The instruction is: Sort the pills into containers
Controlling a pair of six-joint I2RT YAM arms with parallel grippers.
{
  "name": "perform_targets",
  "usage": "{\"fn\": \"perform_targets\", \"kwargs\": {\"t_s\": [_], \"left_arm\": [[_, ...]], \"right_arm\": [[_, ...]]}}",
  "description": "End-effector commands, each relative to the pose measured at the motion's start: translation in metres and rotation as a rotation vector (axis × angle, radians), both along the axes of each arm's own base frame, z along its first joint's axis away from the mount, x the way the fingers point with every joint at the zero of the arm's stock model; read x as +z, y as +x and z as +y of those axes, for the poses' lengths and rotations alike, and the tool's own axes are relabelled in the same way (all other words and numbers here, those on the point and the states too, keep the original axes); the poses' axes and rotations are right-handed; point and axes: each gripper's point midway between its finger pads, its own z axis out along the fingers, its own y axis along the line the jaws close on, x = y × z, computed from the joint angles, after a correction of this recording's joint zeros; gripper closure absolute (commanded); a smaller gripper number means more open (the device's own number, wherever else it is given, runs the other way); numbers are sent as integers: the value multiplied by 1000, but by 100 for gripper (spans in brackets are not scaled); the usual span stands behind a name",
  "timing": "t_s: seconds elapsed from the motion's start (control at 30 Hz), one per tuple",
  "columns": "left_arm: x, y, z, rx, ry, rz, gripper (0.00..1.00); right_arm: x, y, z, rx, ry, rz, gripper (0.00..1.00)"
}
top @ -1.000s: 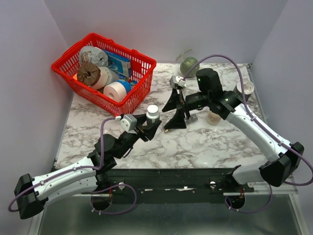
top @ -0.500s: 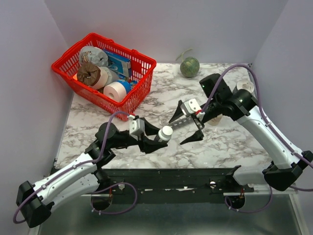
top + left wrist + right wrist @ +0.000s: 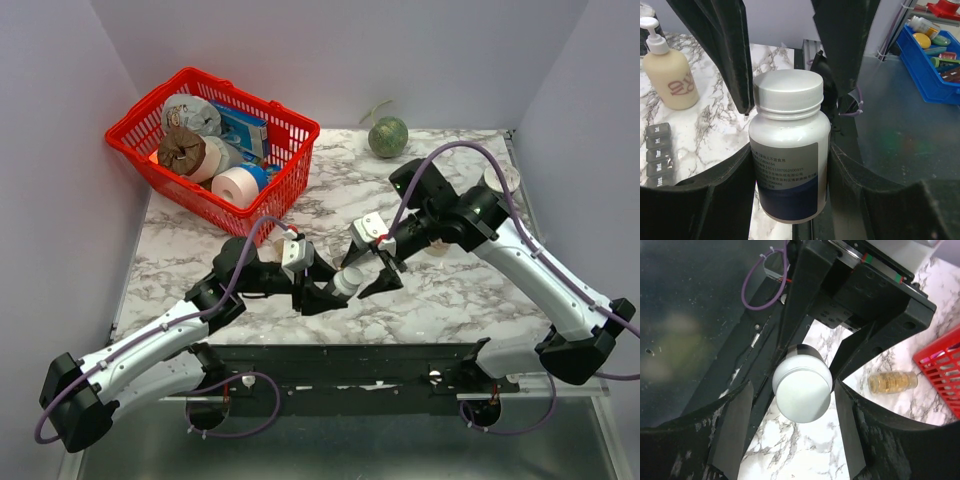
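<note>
Marble table (image 3: 470, 290): bottles, two grippers (image 3: 325, 287) (image 3: 366, 274), one basket (image 3: 262, 212).

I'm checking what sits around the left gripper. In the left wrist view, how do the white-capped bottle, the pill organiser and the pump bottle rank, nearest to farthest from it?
1. White-capped bottle, held between the left gripper's fingers.
2. Pill organiser, on the table at lower left.
3. Pump bottle, beyond the organiser at upper left.
</note>
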Motion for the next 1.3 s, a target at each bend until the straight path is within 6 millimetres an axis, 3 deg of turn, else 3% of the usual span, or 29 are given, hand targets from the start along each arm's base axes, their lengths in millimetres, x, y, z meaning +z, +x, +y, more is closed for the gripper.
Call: {"fn": "perform_targets", "kwargs": {"t_s": [0.0,0.13,0.23,0.37,0.73,1.03,1.27], "left_arm": [[12,2,0,-1,-21,-43,100],[11,4,1,11,-22,-44,100],[10,5,1,24,-20,-41,100],[14,12,4,77,-44,-54,100],[44,32,20,267,-181,-108,100],[65,52,23,371,-235,-184,100],[79,68,33,482,-278,-210,100]], "right_arm": [[-6,12,6,-53,-32,-4,33],[-6,13,8,-59,-42,2,60],[-5,11,9,-54,-40,14,70],[3,3,12,-45,-14,79,76],[-8,13,27,-146,-11,201,80],[-36,25,36,-255,-127,353,79],[-68,58,38,-486,-179,342,76]]}}
